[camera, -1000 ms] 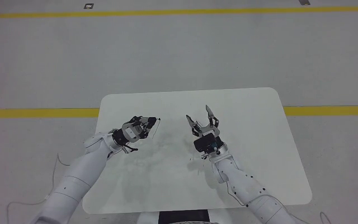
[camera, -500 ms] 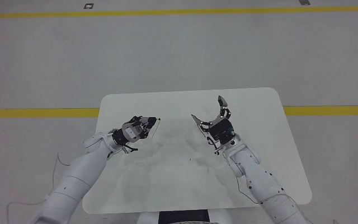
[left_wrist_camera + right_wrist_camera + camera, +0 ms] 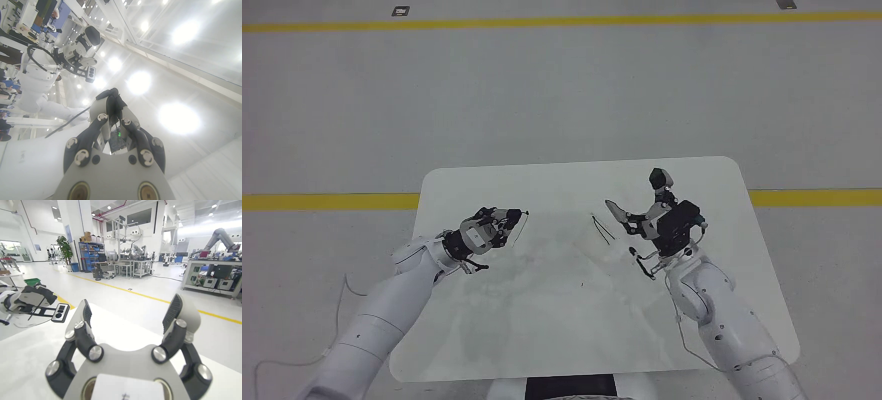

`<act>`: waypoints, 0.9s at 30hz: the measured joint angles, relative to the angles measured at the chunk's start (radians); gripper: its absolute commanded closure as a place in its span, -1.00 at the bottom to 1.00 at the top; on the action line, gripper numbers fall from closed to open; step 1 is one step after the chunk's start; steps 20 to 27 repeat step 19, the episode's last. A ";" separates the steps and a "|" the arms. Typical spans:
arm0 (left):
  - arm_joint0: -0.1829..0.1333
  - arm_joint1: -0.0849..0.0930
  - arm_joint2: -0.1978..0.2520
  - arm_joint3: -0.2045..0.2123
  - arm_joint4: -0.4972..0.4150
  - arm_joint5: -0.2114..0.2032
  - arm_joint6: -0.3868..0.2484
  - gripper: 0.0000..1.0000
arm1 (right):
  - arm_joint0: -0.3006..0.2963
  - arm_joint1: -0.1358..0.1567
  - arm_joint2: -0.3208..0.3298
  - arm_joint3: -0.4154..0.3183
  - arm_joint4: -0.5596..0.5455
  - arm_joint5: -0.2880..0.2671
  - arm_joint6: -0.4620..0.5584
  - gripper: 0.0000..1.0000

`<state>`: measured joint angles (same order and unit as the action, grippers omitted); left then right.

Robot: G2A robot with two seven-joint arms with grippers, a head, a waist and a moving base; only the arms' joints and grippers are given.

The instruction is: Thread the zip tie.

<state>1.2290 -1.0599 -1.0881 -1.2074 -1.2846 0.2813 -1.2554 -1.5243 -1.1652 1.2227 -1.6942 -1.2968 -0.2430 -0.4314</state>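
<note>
My left gripper point(image 3: 510, 221) hovers over the left half of the white table point(image 3: 542, 330), shut on a thin black zip tie point(image 3: 521, 229) that sticks out past its tips. The left wrist view has the pads point(image 3: 105, 106) pressed together on the tie's dark end point(image 3: 115, 93). The same gripper point(image 3: 37, 298) and its tie point(image 3: 36, 310) appear off to the side in the right wrist view. My right gripper point(image 3: 638, 197) is open over the table's right half, with nothing between its fingers point(image 3: 174, 309). A second thin dark strip point(image 3: 602, 226) lies flat between the two grippers.
A small dark speck point(image 3: 582, 284) lies nearer the front edge. The table's far edge point(image 3: 582, 165) borders open floor with a yellow line point(image 3: 332, 201).
My right gripper has swung to the right and turned, away from the left one. The dark strip now lies uncovered where it hovered. The left arm has kept still.
</note>
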 measured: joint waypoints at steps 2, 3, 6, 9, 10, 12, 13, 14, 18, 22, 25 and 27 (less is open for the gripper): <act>0.000 0.000 0.000 0.000 0.000 0.000 0.000 1.00 | -0.001 0.000 0.002 0.000 0.002 0.003 0.004 -1.00; 0.000 0.000 0.000 0.000 0.000 0.000 0.000 1.00 | -0.002 0.000 0.005 0.000 0.003 0.008 0.010 -1.00; 0.000 0.000 0.000 0.000 0.000 0.000 0.000 1.00 | -0.010 -0.002 0.023 0.000 0.047 0.014 0.003 -1.00; 0.000 0.000 0.000 0.000 0.000 0.000 0.000 1.00 | -0.010 -0.002 0.025 0.001 0.053 0.014 0.000 -1.00; 0.000 0.000 0.000 0.000 0.000 0.000 0.000 1.00 | -0.010 -0.002 0.025 0.001 0.052 0.014 0.000 -1.00; 0.000 0.000 0.000 0.000 0.000 0.000 0.000 1.00 | -0.010 -0.002 0.025 0.001 0.052 0.014 0.001 -1.00; 0.000 0.000 0.000 0.000 0.000 0.000 0.000 1.00 | -0.010 -0.002 0.025 0.001 0.052 0.014 0.001 -1.00; 0.000 0.000 0.000 0.000 0.000 0.000 0.000 1.00 | -0.010 -0.002 0.025 0.001 0.052 0.014 0.001 -1.00; 0.000 0.000 0.000 0.000 0.000 0.000 0.000 1.00 | -0.010 -0.002 0.025 0.001 0.052 0.014 0.001 -1.00; 0.000 0.000 0.000 0.000 0.000 0.000 0.000 1.00 | -0.010 -0.002 0.025 0.001 0.052 0.014 0.001 -1.00; 0.000 0.000 0.000 0.000 0.000 0.000 0.000 1.00 | -0.010 -0.002 0.025 0.001 0.052 0.014 0.001 -1.00; 0.000 0.000 0.000 0.000 0.000 0.000 0.000 1.00 | -0.010 -0.002 0.025 0.001 0.052 0.014 0.001 -1.00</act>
